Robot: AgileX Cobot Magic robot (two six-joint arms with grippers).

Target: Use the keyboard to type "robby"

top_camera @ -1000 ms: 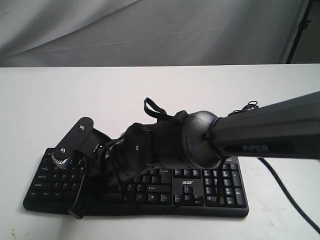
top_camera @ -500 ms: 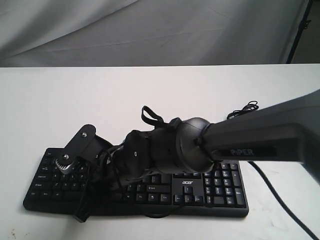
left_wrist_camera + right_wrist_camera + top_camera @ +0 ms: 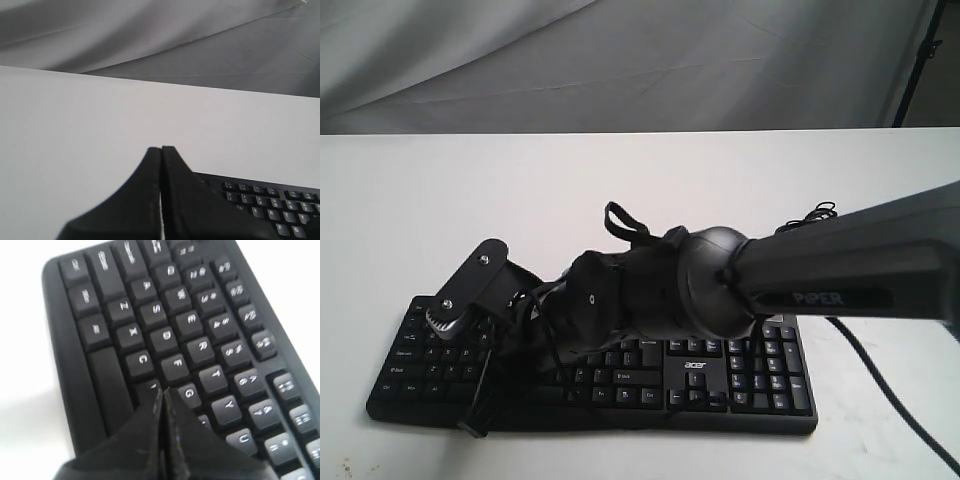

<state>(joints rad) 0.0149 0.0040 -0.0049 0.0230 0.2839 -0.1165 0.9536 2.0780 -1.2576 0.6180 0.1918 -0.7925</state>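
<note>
The keyboard (image 3: 740, 385) lies flat on the white worktop (image 3: 620, 180), at the near edge in the exterior view, with its number pad to the right. A thin black cable (image 3: 890, 390) lies bundled behind its right end on the worktop.

The right arm (image 3: 840, 265) reaches from the right across the middle and covers the central keys. The right gripper (image 3: 161, 390) has its jaws pressed together with nothing between them. Its tip stands over the letter block, close to the C, F and G keys. Whether it touches a key cannot be told.

The left gripper (image 3: 161, 148) also has its jaws pressed together and empty. It sits over bare worktop, with one corner of the keyboard just beside it.

A grey cloth (image 3: 620, 60) hangs behind the worktop.
</note>
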